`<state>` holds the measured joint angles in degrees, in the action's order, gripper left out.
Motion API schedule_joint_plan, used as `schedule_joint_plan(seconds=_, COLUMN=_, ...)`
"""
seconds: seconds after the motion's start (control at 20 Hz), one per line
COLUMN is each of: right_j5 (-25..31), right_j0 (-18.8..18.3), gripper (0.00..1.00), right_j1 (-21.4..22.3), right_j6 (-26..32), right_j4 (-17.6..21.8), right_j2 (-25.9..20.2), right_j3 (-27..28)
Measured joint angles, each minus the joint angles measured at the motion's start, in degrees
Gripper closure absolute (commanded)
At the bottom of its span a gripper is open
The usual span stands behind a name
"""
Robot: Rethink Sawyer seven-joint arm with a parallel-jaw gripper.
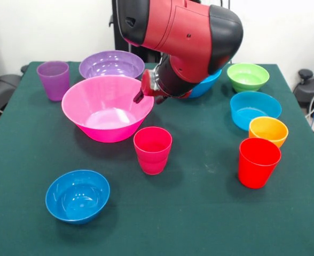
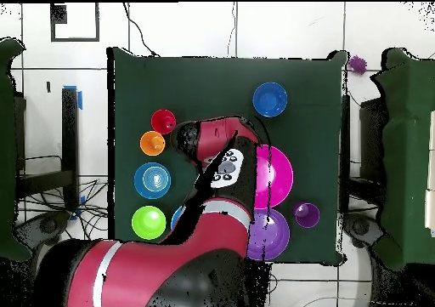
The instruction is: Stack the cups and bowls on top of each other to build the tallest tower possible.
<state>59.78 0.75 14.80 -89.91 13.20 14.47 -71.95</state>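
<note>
The arm's gripper (image 1: 146, 96) hangs at the huge pink bowl's (image 1: 101, 114) rim, fingers' state not discernible; nothing is stacked yet, the purple bowl (image 1: 111, 64) standing just behind; next likely means seating one bowl inside another.

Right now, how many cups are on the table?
4: purple cup far left beside the purple bowl, magenta cup centre, red cup right, orange cup just behind it. None looks hidden.

We note a dark green table cover (image 1: 199, 213), a white wall (image 1: 285, 32) behind, and a white tiled floor (image 2: 280, 27) with cables (image 2: 42, 163).
</note>
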Motion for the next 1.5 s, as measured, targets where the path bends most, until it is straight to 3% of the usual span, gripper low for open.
schedule_joint_plan(seconds=0.5, right_j5=-3.0, right_j0=0.0, gripper=0.0, right_j1=-0.5, right_j6=-0.1, right_j4=0.0, right_j2=0.0, right_j3=0.0)
schedule_joint_plan(seconds=1.45, right_j5=-3.1, right_j0=0.0, gripper=0.0, right_j1=-1.9, right_j6=-0.1, right_j4=0.0, right_j2=0.0, right_j3=0.0)
schedule_joint_plan(seconds=1.5, right_j5=-3.1, right_j0=0.0, gripper=1.0, right_j1=-1.9, right_j6=-0.1, right_j4=0.0, right_j2=0.0, right_j3=0.0)
